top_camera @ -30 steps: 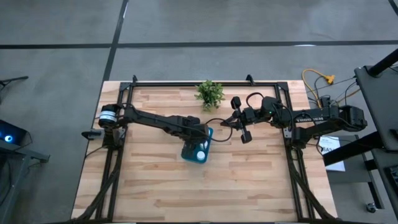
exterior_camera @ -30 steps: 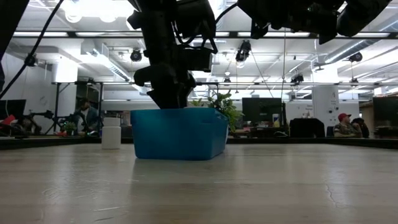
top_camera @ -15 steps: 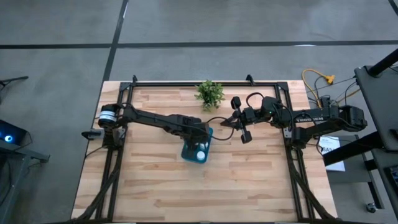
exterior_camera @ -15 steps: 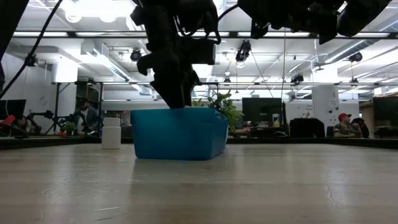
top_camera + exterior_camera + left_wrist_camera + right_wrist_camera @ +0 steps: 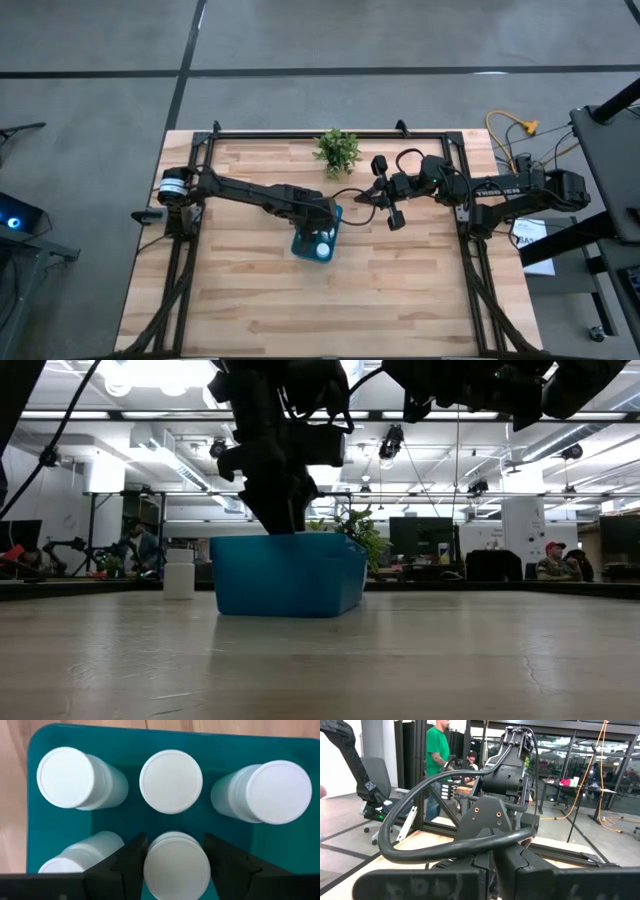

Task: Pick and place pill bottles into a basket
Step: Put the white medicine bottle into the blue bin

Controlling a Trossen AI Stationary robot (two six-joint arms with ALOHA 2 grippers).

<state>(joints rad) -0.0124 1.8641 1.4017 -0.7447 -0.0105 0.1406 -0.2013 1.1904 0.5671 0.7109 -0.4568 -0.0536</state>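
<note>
The teal basket (image 5: 316, 242) stands mid-table and also shows in the low view (image 5: 288, 576). In the left wrist view (image 5: 60, 740) it holds several white pill bottles: three upright in one row (image 5: 171, 781) and one beside my fingers (image 5: 82, 854). My left gripper (image 5: 176, 851) reaches down into the basket, part open around another bottle (image 5: 176, 867). In the high view it is over the basket's far end (image 5: 322, 222). One more bottle (image 5: 179, 573) stands on the table left of the basket. My right gripper (image 5: 386, 192) hangs shut and empty to the right of the basket. My left gripper has the bottle's round cap (image 5: 150, 865) between its two fingers, one on each side. The fingers come from above, pointing down into the basket. The bottle is upright among the others; I cannot tell whether its base rests on the basket's floor.
A small green potted plant (image 5: 337, 150) stands near the far edge, behind the basket. The black arm frames (image 5: 190, 200) run along both table sides. Bare wood lies toward the near edge (image 5: 330, 310). People and desks show in the room beyond.
My left gripper has risen a little and shifted slightly toward the table's right over the basket, then held still. The basket and the bottle beside it have stayed in place.
</note>
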